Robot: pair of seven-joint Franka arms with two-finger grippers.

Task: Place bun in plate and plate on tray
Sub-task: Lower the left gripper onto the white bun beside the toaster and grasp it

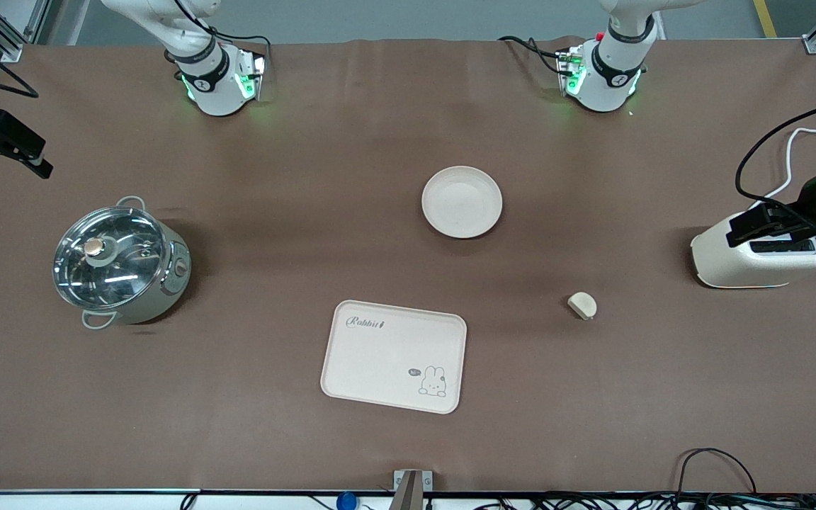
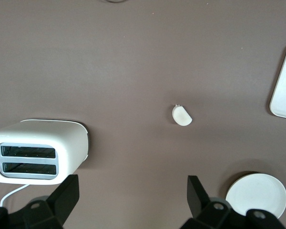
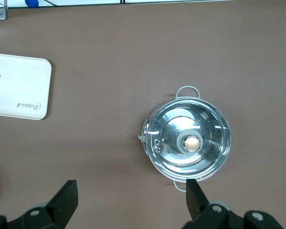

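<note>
Neither of the two steps is done, judging from how things lie: the bun is not in the plate, and the plate is not on the tray. Nearest the front camera is the tray [image 1: 394, 356], a rectangular cream piece with "Rabbit" script in one corner and a small rabbit drawing, and it holds nothing. A little farther from the camera, toward the left arm's end of the table, the bun [image 1: 582, 305] sits alone on the brown table [image 1: 273, 439], well apart from both tray and plate. Farther still, near the middle of the table, the plate [image 1: 462, 201] stands bare, its shallow bowl empty. At the right arm's end sits a steel pot [image 1: 121, 261] with a glass lid on; what is inside cannot be made out. At the left arm's end lies a white toaster [image 1: 762, 253], whose two slots look empty in the left wrist view. Both arms wait raised. The left gripper [image 2: 133, 193] hangs over bare table between toaster and plate, its fingers spread wide and holding nothing, with the bun in plain sight below. The right gripper [image 3: 132, 196] hovers well above and back from the pot, fingers likewise spread and empty. All the work is left: I judge the bun must go first, then the loaded plate onto the tray.
</note>
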